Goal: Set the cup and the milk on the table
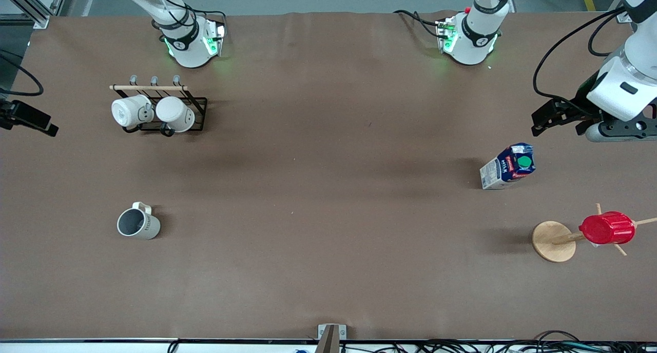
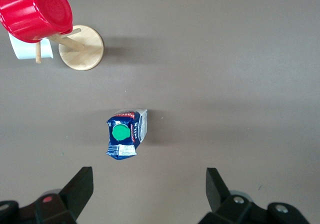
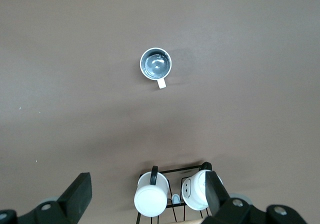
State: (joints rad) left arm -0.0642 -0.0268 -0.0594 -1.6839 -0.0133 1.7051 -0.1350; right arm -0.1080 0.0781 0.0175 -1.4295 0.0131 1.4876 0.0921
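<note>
The cup (image 1: 138,224), an off-white mug with a grey inside, stands upright on the brown table (image 1: 328,189) toward the right arm's end; it also shows in the right wrist view (image 3: 155,64). The milk (image 1: 508,167), a blue carton with a green cap, stands upright on the table toward the left arm's end, and shows in the left wrist view (image 2: 126,133). My left gripper (image 1: 557,118) (image 2: 150,189) is open and empty, up over the table beside the milk. My right gripper (image 3: 147,194) is open and empty, high over the mug rack, at the left edge of the front view.
A black wire rack (image 1: 197,118) with two white mugs (image 1: 132,111) stands near the right arm's base. A wooden mug tree (image 1: 553,241) carries a red ribbed cup (image 1: 606,228), nearer the front camera than the milk. The black device (image 1: 28,118) at the front view's left edge is my right gripper.
</note>
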